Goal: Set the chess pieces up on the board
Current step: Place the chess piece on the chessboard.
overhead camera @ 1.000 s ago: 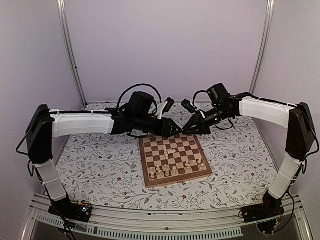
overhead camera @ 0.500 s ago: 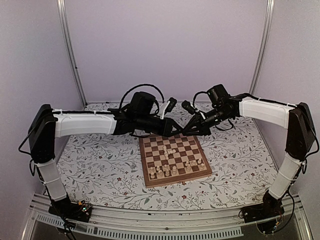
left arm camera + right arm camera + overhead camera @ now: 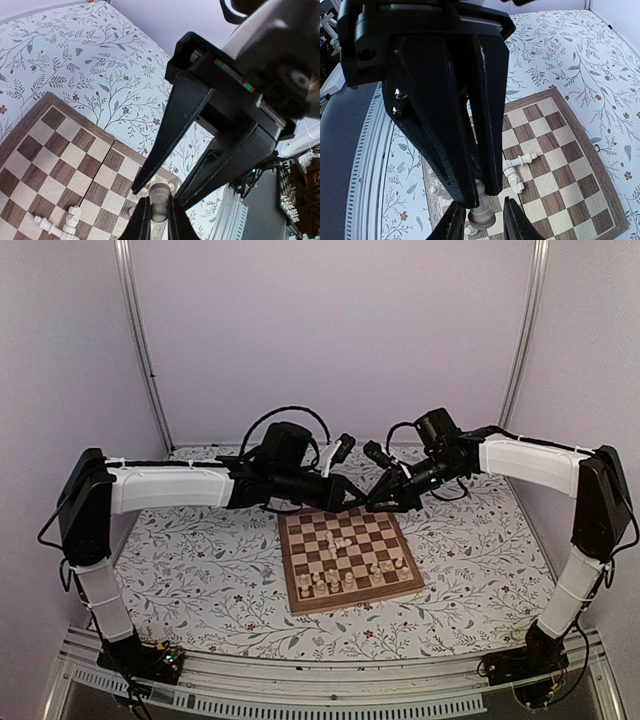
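Over the far edge of the brown-and-tan checked wooden board (image 3: 385, 530), which lies mid floral tabletop (image 3: 200, 560), the left claw (image 3: 159, 207) pinches one tiny cream turned chess piece (image 3: 159, 191). The right claw (image 3: 484, 202) straddles it, fingers spread. Other cream pieces (image 3: 330, 582) crowd the board's near rows.

- Pale lilac walls (image 3: 330, 330) close the tabletop's (image 3: 480, 560) far, left and right edges.
- Silvery posts (image 3: 140, 340) stand at both far corners.
- A floral tablecloth (image 3: 200, 570) covers it.
- A metal rail (image 3: 320, 682) lines the near edge.
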Action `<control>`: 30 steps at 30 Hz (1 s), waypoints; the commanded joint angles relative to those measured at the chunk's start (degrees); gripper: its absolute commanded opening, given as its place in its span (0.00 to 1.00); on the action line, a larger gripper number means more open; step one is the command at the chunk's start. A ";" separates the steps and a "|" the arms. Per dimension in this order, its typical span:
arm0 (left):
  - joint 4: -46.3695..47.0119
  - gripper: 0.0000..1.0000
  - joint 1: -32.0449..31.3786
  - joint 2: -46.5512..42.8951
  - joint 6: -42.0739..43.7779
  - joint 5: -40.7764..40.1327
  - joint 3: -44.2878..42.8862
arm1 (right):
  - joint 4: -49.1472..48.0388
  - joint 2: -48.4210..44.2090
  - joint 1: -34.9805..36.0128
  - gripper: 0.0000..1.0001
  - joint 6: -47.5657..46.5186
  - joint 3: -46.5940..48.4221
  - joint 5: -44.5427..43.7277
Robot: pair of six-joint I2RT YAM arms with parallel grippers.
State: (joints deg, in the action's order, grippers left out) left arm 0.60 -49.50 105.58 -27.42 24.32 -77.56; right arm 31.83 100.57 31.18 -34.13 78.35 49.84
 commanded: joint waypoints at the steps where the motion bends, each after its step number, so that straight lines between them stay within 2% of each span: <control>1: -4.15 0.07 -0.69 0.68 3.50 -0.14 -2.99 | 1.47 -3.13 -0.56 0.34 -1.72 0.06 -0.62; 5: -15.25 0.07 -0.89 2.23 9.91 -3.34 -8.03 | 2.81 -8.02 -5.69 0.46 -4.75 -0.17 2.25; 9: -29.58 0.06 -3.49 6.72 18.61 -9.73 -14.74 | 0.75 -10.92 -10.15 0.48 -3.90 -1.86 2.12; 12: -35.71 0.04 -5.90 9.60 22.24 -14.56 -18.38 | -0.10 -10.65 -11.21 0.49 -2.78 -1.71 -1.02; 19: -42.31 0.04 -9.79 13.66 25.27 -21.13 -22.37 | -1.80 -11.17 -12.19 0.50 -3.74 -2.96 -6.39; 30: -46.83 0.05 -11.98 19.56 27.33 -20.86 -27.02 | -2.64 -10.52 -12.81 0.50 -3.40 -3.64 -7.50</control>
State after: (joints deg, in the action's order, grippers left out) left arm -42.96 -60.23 122.74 -1.69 4.34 -102.35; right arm 30.26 89.73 18.68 -37.50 75.55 43.27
